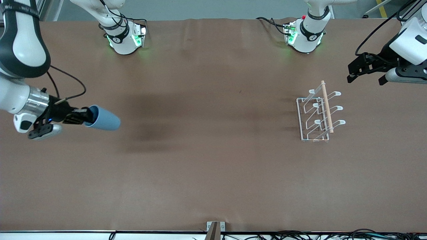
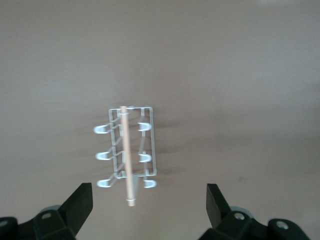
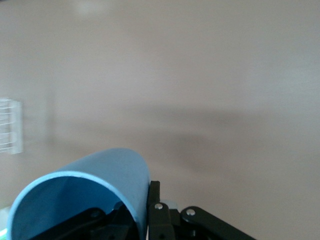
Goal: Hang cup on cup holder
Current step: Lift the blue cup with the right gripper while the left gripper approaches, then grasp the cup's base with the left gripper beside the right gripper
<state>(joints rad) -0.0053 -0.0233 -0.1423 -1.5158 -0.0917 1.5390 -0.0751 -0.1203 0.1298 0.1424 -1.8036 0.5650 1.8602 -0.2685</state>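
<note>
Already right claw [image 1: 87,116] gripping cup [image 1: 103,122] by rim, well apart from cup holder [image 1: 320,113]; carrying, hanging remaining. Left claw [image 1: 365,81] waiting wide open, empty, near holder.

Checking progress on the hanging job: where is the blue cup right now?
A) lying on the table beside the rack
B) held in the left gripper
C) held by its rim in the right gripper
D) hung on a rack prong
C: the right gripper is shut on the rim of the cup, at the table's other end from the rack.
</note>
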